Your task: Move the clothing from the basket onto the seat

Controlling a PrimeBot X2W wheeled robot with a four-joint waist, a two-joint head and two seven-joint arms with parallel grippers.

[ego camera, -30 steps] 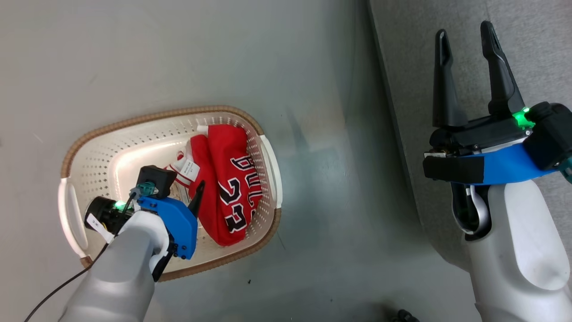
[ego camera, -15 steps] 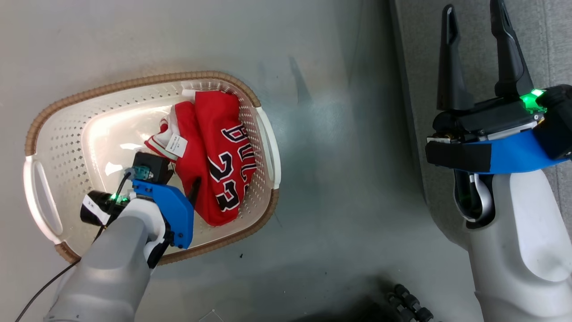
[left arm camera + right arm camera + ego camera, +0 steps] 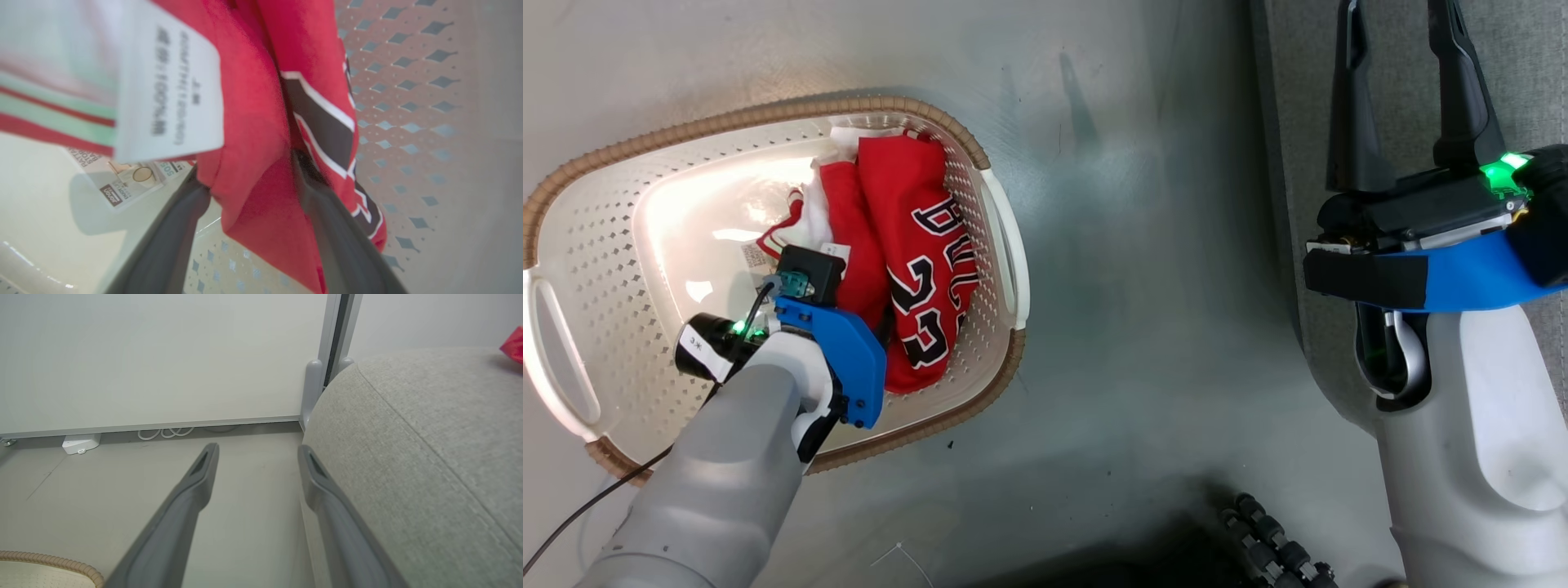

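Observation:
The clothing [image 3: 907,245] is a red heap with black "BULLS 23" lettering, lying at the right end of the cream basket [image 3: 596,245]. My left gripper [image 3: 882,327] reaches down into the basket, its tips sunk in the red fabric. In the left wrist view the left gripper [image 3: 249,175] is open, its fingers [image 3: 179,228] straddling a red fold of the clothing [image 3: 253,122] beside a white tag [image 3: 171,81]. My right gripper [image 3: 1396,16] stands open and empty at the edge of the grey seat [image 3: 1527,73]. The right gripper [image 3: 257,453] shows beside the seat [image 3: 408,437], where a scrap of red [image 3: 515,345] lies.
Grey floor [image 3: 1143,286] separates the basket from the seat. A dark ribbed part [image 3: 1266,547] lies at the bottom. In the right wrist view there are a pale wall [image 3: 163,355], a white box [image 3: 79,443], looped cables [image 3: 163,433], a grey post [image 3: 312,388] and the basket rim [image 3: 61,565].
The head camera has shifted, so the basket looks larger and further left. My left gripper has sunk deeper into the clothing, and its visible fingertip is now buried in the fabric.

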